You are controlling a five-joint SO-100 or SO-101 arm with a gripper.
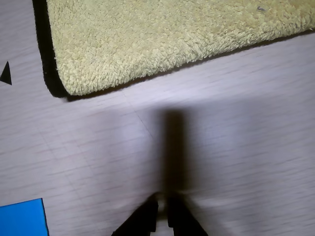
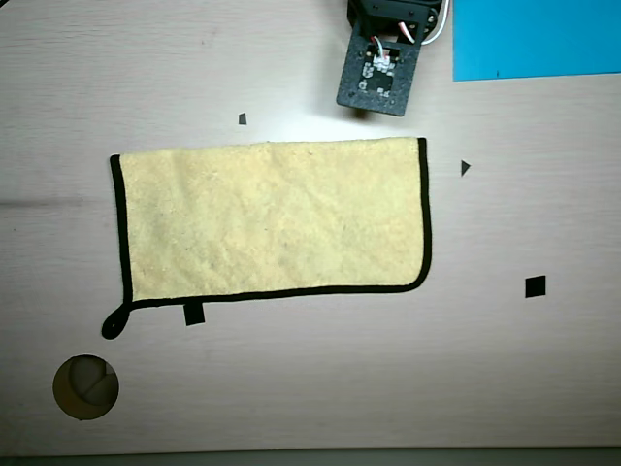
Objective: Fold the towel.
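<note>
A yellow terry towel (image 2: 272, 218) with black trim lies flat on the pale wooden table (image 2: 320, 388) in the overhead view, with a small black hanging loop at its lower left corner. In the wrist view the towel (image 1: 162, 39) fills the top, and its black-edged corner sits at the left. My gripper (image 1: 162, 201) enters from the bottom edge of the wrist view with its fingers together, holding nothing, over bare table short of the towel's edge. In the overhead view the gripper (image 2: 376, 92) is just beyond the towel's top edge, near its right end.
A blue sheet (image 2: 534, 39) lies at the top right of the overhead view and shows at the lower left of the wrist view (image 1: 22, 219). Small black markers (image 2: 535, 286) dot the table. A round hole (image 2: 85, 386) is at the lower left.
</note>
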